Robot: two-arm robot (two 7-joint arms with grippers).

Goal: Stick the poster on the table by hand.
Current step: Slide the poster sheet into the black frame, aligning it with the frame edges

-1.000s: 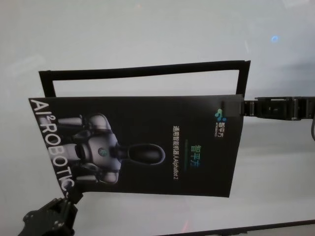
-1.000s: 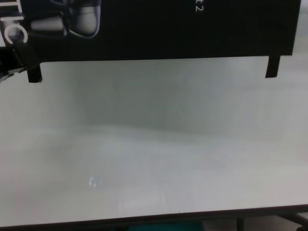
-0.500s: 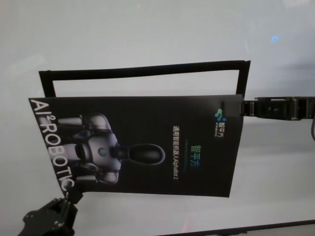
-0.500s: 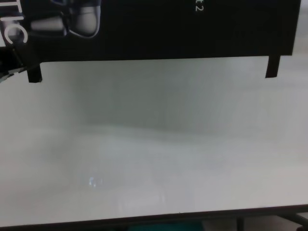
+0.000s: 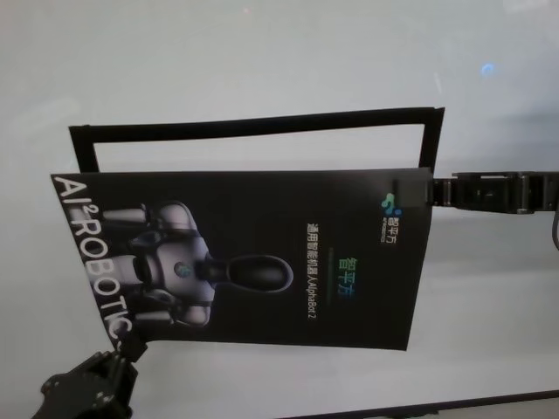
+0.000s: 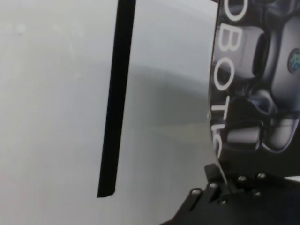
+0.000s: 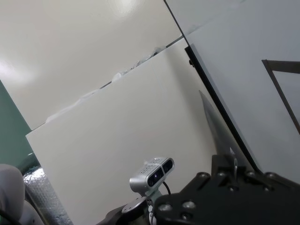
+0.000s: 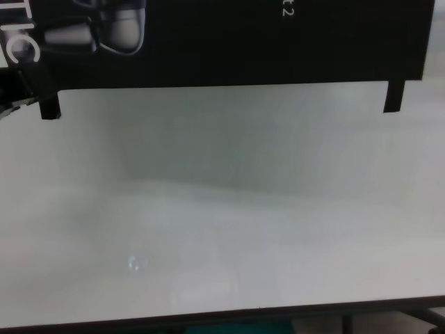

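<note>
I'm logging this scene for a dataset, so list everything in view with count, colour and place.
poster: one, black with white lettering and a silver-grey robot picture, held above the table between both grippers.
frame outline: one, black strips, flat on the table beyond the poster.
table: one, white, dark front edge, under everything.
left gripper: one, black, clamped on the poster's near left corner.
right gripper: one, black, clamped on the poster's far right corner.

The poster [image 5: 262, 262] reads "AI²ROBOTIC"; smaller lettering says "AlphaBot 2".
</note>
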